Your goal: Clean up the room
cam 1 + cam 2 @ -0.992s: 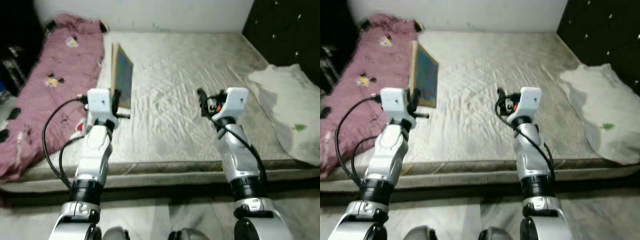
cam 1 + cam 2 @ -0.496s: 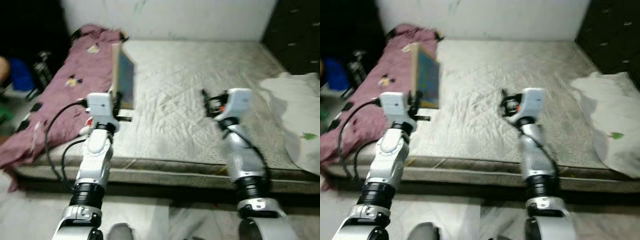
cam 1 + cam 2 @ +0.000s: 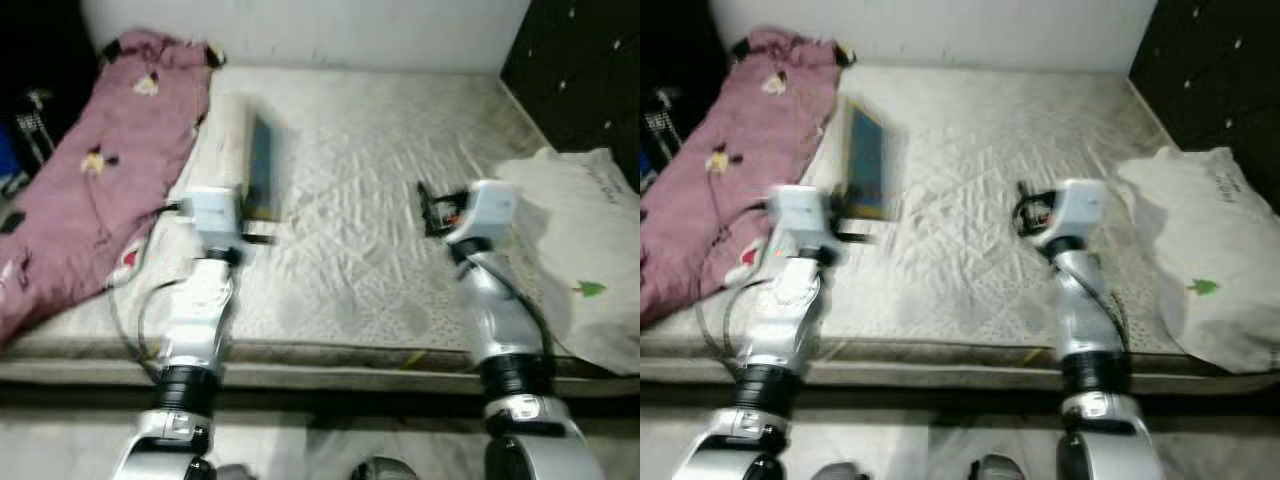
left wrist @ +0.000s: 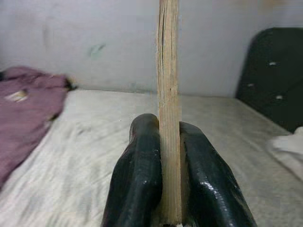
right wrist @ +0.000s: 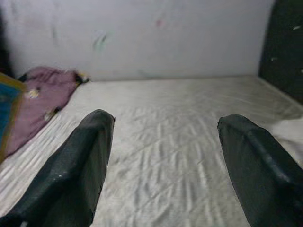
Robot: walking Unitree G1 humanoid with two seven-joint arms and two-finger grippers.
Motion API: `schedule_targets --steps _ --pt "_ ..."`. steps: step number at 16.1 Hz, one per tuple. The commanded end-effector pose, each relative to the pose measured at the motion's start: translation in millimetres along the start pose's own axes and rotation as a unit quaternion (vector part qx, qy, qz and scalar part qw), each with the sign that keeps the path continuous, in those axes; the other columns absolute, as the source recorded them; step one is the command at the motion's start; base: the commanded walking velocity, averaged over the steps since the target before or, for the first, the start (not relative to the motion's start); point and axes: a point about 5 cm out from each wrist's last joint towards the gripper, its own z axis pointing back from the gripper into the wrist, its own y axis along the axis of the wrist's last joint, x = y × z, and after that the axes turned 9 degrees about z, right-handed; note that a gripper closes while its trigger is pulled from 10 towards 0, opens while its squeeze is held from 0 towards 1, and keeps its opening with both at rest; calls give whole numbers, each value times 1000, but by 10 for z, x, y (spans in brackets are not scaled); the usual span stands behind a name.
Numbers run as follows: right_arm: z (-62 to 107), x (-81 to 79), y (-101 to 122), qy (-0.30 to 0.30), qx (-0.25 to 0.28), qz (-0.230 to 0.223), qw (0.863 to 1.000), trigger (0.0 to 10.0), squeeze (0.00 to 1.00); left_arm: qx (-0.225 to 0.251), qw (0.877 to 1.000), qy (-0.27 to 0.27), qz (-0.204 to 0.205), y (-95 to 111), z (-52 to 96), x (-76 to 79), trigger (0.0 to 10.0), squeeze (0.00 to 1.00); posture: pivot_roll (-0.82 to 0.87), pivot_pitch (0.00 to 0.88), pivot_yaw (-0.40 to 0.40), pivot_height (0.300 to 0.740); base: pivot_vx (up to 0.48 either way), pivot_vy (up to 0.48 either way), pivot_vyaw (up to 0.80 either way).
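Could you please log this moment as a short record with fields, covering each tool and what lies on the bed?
left tool: shut on the wood-edged board, held upright over the mattress
right tool: open, holding nothing, over the mattress
pink blanket: bunched along the mattress's left side
white bag: on the right edge, green mark on it
image quality: left arm blurred

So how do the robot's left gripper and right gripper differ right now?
The left gripper is shut on a thin wood-edged board, its fingers pressed against both sides, while the right gripper is open and holds nothing. The left gripper is raised near the pink blanket; the right gripper is nearer the white bag. Both are held out above the mattress.
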Motion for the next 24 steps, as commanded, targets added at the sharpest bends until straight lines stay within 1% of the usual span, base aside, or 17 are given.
schedule_targets --steps 1,3,8,10,24 --pt "-33 -132 50 15 9 -6 1000 10000 0 26 999 35 -17 149 -26 -181 10000 0 -15 0 -12 740 0 0 0" --pt "-29 -119 38 12 7 -7 1000 10000 0 23 999 35 -22 140 -23 -178 10000 0 -16 0 -11 740 0 0 0" --pt "-27 -112 29 8 6 -8 1000 10000 0 24 999 31 -23 154 -19 -186 10000 0 -15 0 -10 740 0 0 -544" --pt "-30 -112 30 8 6 -8 1000 10000 0 25 999 31 -23 160 -15 -193 10000 0 -15 0 -10 740 0 0 0" --pt "-38 -107 34 8 6 -6 1000 10000 0 25 999 29 -22 162 -24 -185 10000 0 -17 0 -12 740 0 -314 0"
